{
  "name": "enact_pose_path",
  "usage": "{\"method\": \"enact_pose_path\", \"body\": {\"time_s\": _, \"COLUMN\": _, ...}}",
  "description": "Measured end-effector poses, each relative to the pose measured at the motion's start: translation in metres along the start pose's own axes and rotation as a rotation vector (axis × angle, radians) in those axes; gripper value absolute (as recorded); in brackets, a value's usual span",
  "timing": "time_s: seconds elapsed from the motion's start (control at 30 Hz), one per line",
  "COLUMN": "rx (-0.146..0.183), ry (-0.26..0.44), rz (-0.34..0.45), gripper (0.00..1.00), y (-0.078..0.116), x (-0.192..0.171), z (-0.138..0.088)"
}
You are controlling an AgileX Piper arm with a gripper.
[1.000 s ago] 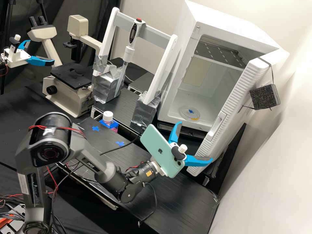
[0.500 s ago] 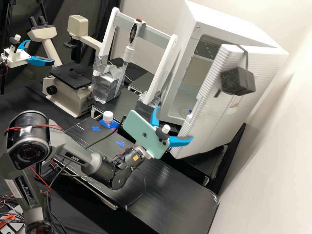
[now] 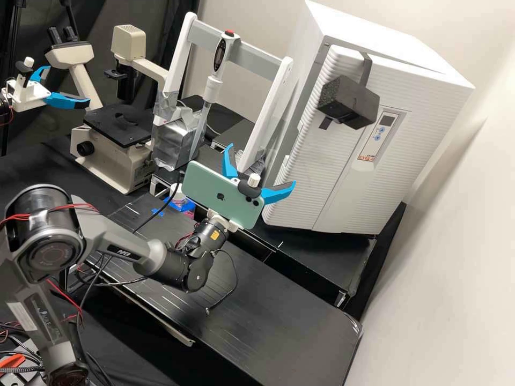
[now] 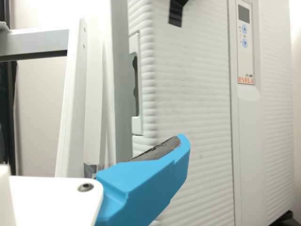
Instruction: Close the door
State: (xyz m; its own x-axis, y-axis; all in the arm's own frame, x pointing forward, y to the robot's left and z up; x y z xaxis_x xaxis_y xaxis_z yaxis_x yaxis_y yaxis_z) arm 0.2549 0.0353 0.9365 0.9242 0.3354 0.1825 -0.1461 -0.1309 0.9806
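While the pincer (image 3: 261, 164) stands spread apart, the white door (image 3: 316, 174) looks finely ribbed.

Looking out here over the black bench (image 3: 300, 316), on to the pale, brightly lit wall (image 3: 461, 257), and across to the dark curtain (image 3: 161, 32) hanging at the high view's left.

Door (image 3: 346, 182) across the white cabinet's (image 3: 375, 37) front
Gripper (image 3: 262, 163) near the cabinet, blue fingers (image 3: 276, 194) spread; white frame (image 3: 178, 59) standing beside the cabinet, microscope (image 3: 112, 155) well apart from it.
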Motion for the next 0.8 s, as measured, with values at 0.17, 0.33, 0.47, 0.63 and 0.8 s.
{"method": "enact_pose_path", "body": {"time_s": 0.17, "rx": 0.005, "ry": 0.011, "rz": -0.011, "gripper": 1.00, "y": 0.000, "x": 0.011, "z": 0.004}}
{"method": "enact_pose_path", "body": {"time_s": 0.33, "rx": 0.009, "ry": 0.004, "rz": -0.014, "gripper": 1.00, "y": 0.000, "x": 0.014, "z": 0.008}}
{"method": "enact_pose_path", "body": {"time_s": 0.47, "rx": 0.010, "ry": 0.000, "rz": -0.013, "gripper": 1.00, "y": 0.000, "x": 0.013, "z": 0.010}}
{"method": "enact_pose_path", "body": {"time_s": 0.63, "rx": 0.064, "ry": -0.056, "rz": 0.080, "gripper": 1.00, "y": 0.001, "x": -0.002, "z": 0.012}}
{"method": "enact_pose_path", "body": {"time_s": 0.8, "rx": 0.100, "ry": -0.101, "rz": 0.134, "gripper": 1.00, "y": -0.001, "x": -0.015, "z": 0.014}}
